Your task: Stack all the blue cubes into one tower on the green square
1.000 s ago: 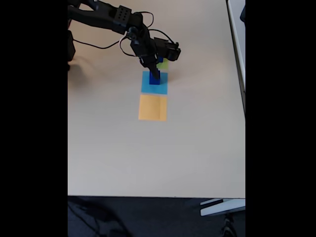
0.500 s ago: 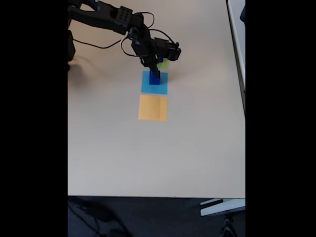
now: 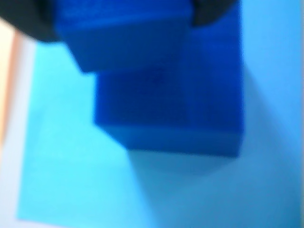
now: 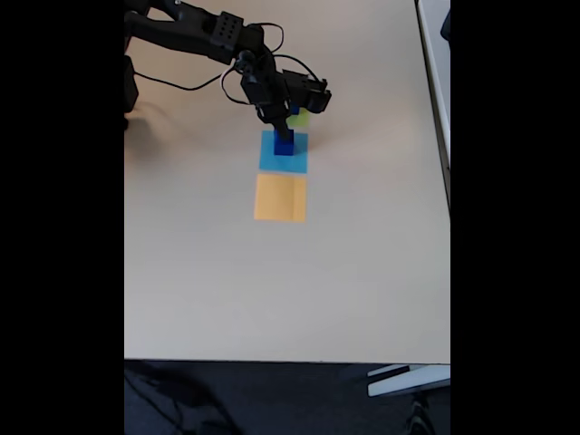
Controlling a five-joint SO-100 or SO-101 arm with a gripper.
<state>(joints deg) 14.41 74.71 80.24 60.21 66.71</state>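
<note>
wrist view puts us right over a large blue cube on the light-blue square, with a smaller blue cube above it, pinched between our dark fingertips; we judge the jaws closed on it. fixed view adds the green square beyond the gripper, mostly hidden.

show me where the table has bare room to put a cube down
Bare table spreads below the orange square and to both sides. Crowded near the top: the gripper over the blue cubes on the light-blue square, green square behind.
</note>
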